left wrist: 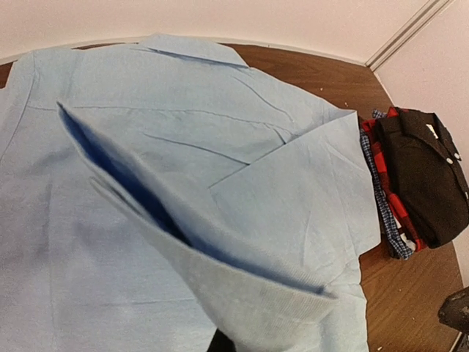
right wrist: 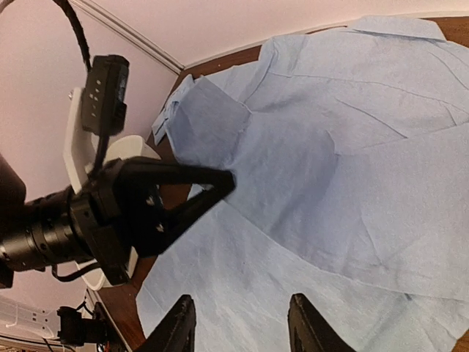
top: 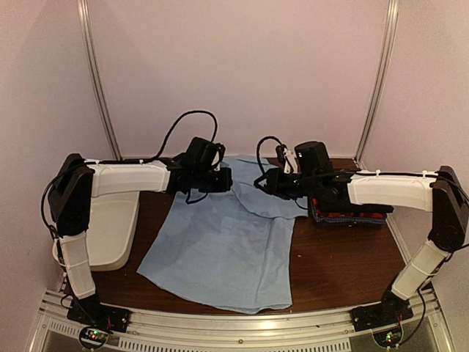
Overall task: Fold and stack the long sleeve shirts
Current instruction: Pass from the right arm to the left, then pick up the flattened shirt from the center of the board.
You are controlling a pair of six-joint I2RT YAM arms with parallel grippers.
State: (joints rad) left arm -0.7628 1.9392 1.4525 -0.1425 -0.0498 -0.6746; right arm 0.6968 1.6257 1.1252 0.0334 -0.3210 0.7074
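The light blue collared shirt (top: 227,249) lies spread on the brown table, collar at the far side. My left gripper (top: 226,178) is shut on the shirt's right sleeve cuff (left wrist: 271,308) and holds it lifted over the shirt body; the cloth hides its fingers in the left wrist view. The right wrist view shows its tip (right wrist: 229,180) pinching the sleeve. My right gripper (right wrist: 245,330) is open and empty, hovering over the shirt's middle, its fingers (right wrist: 179,326) apart. The other sleeve (left wrist: 293,191) lies stretched out to the left. The folded stack sits at the right: black shirt (left wrist: 421,176) on red check (left wrist: 381,158) and blue check (left wrist: 385,227).
The white plastic tub (top: 110,227) stands at the table's left edge, under my left arm. The folded stack (top: 348,214) lies under my right arm near the right wall. Bare brown table (top: 344,257) shows right of the shirt. Walls close the back and sides.
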